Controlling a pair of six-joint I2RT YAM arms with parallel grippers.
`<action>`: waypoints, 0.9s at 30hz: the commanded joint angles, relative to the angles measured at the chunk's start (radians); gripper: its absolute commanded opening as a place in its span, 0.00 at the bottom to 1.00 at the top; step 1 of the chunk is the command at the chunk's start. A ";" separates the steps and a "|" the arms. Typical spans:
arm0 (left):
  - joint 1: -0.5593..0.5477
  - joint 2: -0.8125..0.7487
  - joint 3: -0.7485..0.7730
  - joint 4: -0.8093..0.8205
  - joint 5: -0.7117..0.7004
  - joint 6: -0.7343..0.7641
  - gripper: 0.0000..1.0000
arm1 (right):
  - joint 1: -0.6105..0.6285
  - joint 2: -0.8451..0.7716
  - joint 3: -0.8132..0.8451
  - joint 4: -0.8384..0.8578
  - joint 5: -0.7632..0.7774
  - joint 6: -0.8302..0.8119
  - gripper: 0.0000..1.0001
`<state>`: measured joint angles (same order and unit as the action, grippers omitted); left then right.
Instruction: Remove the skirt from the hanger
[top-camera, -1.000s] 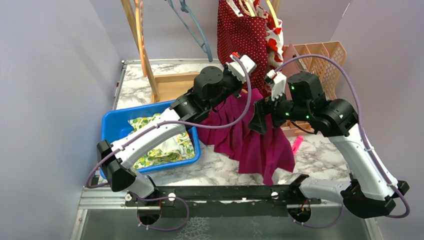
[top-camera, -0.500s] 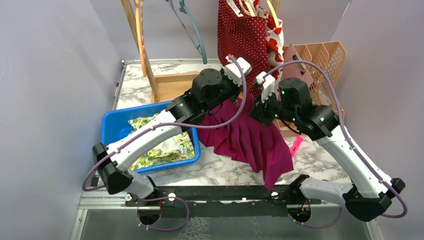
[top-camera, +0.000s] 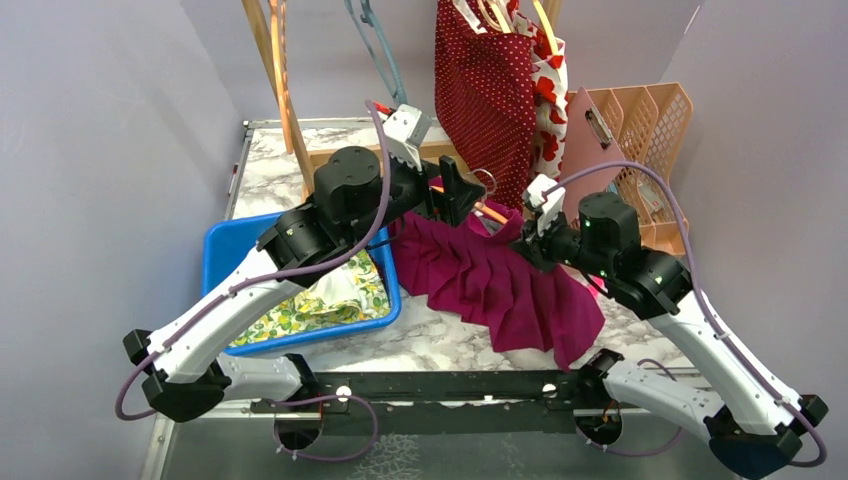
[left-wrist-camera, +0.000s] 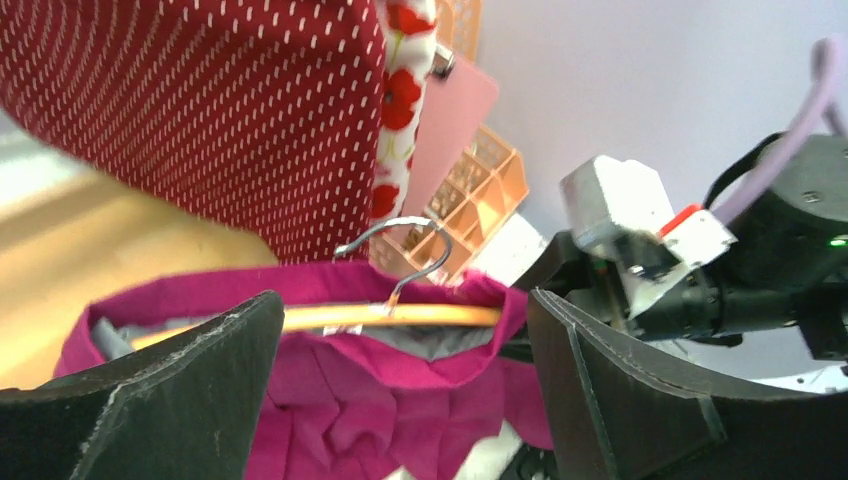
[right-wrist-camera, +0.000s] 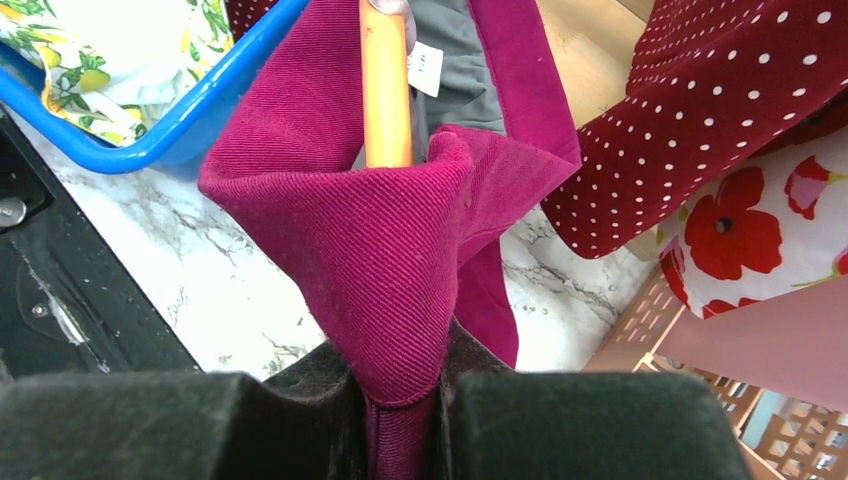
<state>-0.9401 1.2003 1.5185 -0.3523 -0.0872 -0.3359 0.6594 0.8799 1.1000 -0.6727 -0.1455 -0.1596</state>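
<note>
The magenta skirt (top-camera: 490, 285) hangs above the marble table, its waistband still around an orange hanger (top-camera: 487, 211) with a metal hook. My right gripper (top-camera: 527, 250) is shut on the waistband's right end; in the right wrist view the folded skirt (right-wrist-camera: 370, 230) is pinched in that gripper (right-wrist-camera: 400, 420), with the hanger's end (right-wrist-camera: 385, 80) poking into the fold. My left gripper (top-camera: 450, 190) hovers open just left of the hanger. The left wrist view shows the hanger (left-wrist-camera: 400, 317) and skirt (left-wrist-camera: 360, 400) beyond the wide-apart left gripper (left-wrist-camera: 400, 390), touching neither finger.
A blue bin (top-camera: 225, 260) with floral cloth sits left of the skirt. Red polka-dot and poppy garments (top-camera: 485, 80) hang behind it from a wooden rack (top-camera: 290, 100). An orange basket (top-camera: 650, 120) and a pink clipboard (top-camera: 590, 130) stand at the back right.
The right gripper shut on the skirt's waistband. The left gripper then let go, opened wide and pulled back to the left.
</note>
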 joint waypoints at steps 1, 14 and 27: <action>0.048 0.030 0.040 -0.232 0.014 -0.183 0.91 | 0.003 -0.066 -0.008 0.150 -0.042 0.054 0.01; 0.327 0.084 -0.002 -0.376 0.092 -0.361 0.85 | 0.003 -0.166 -0.012 0.076 -0.099 0.001 0.01; 0.383 0.104 -0.103 -0.383 -0.054 -0.280 0.27 | 0.003 -0.286 -0.015 0.098 -0.038 0.027 0.01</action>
<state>-0.5949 1.3323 1.4776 -0.7017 -0.0479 -0.6468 0.6598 0.6632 1.0607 -0.7177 -0.1993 -0.1501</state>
